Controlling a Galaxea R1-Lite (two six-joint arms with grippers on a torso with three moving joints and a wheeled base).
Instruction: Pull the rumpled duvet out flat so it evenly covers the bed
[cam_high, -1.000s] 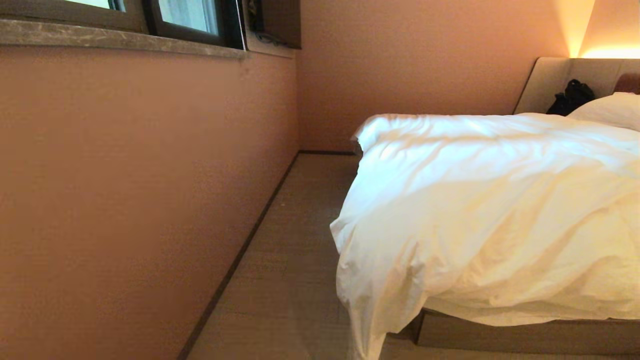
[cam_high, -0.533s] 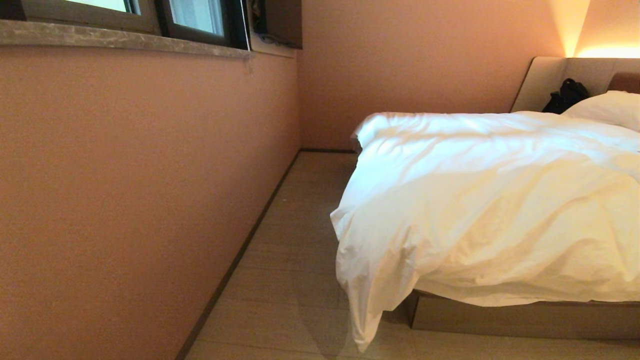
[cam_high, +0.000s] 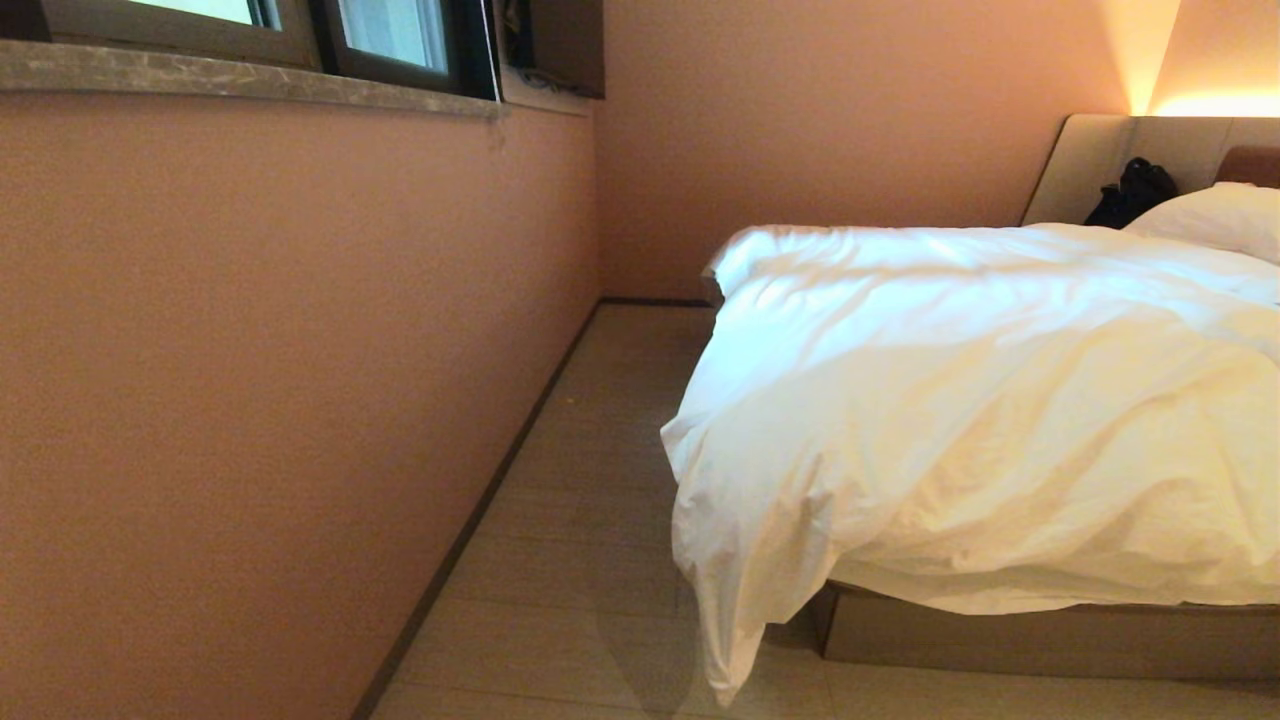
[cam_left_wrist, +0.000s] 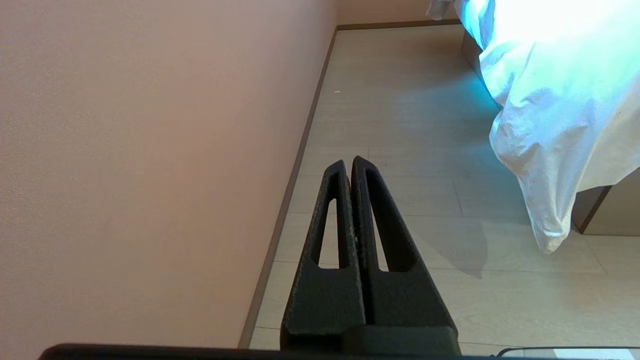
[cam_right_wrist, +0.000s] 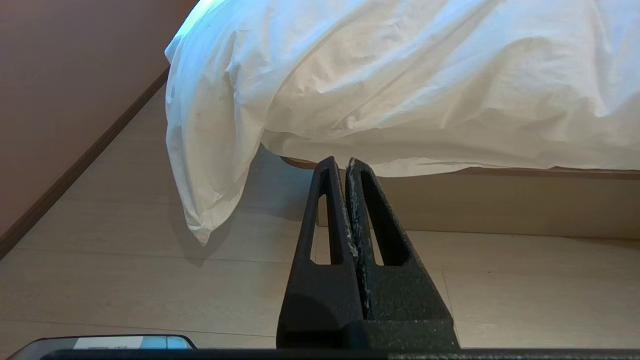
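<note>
The rumpled white duvet (cam_high: 980, 400) lies heaped over the bed (cam_high: 1000, 635), and one corner droops over the bed's near left corner almost to the floor. That hanging corner shows in both wrist views (cam_left_wrist: 545, 150) (cam_right_wrist: 210, 150). My left gripper (cam_left_wrist: 348, 164) is shut and empty, well above the floor beside the wall, apart from the duvet. My right gripper (cam_right_wrist: 339, 162) is shut and empty too, pointing at the bed's tan base (cam_right_wrist: 500, 205) below the duvet's edge. Neither arm shows in the head view.
A pink wall (cam_high: 250, 400) with a window sill (cam_high: 240, 80) runs along the left, leaving a floor aisle (cam_high: 590, 480) between it and the bed. A pillow (cam_high: 1215, 218) and a black bag (cam_high: 1135, 192) lie by the headboard (cam_high: 1110, 160).
From one second ago to half a second ago the whole head view shifted slightly, showing more floor under the bed's corner; the camera moved. Since then nothing has changed.
</note>
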